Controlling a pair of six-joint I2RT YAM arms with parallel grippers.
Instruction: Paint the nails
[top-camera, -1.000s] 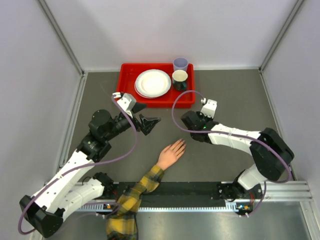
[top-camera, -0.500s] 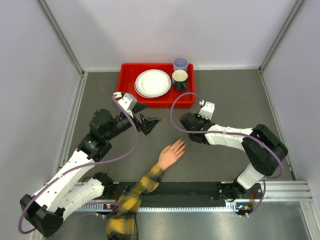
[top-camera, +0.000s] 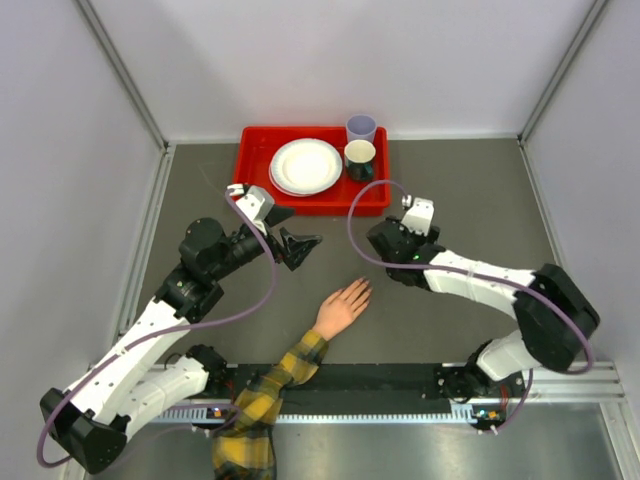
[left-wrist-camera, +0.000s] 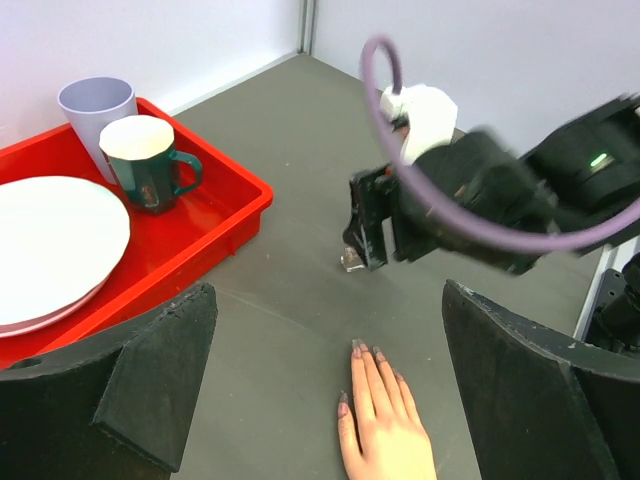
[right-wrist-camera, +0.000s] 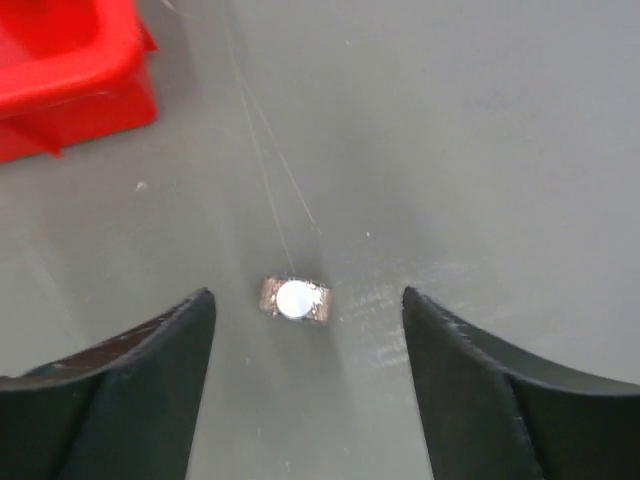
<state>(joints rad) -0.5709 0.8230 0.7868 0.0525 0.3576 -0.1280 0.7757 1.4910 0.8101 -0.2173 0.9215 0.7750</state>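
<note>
The pale mannequin hand lies palm down mid-table, its plaid sleeve trailing toward the near edge. The nails look dark mauve at the fingertips. My left gripper hovers open beyond and to the left of the hand, holding nothing. My right gripper points down at the table just beyond the fingertips, jaws open. A small clear bottle with a round white top stands free on the table between the spread fingers, touching neither.
A red tray at the back holds a white plate and a dark green mug. A lavender cup stands at the tray's far right corner. Grey walls close in the table on the left, right and back.
My right gripper has opened over the small bottle, which stands alone on the table. That arm shifted slightly. The left arm and the hand have not moved.
</note>
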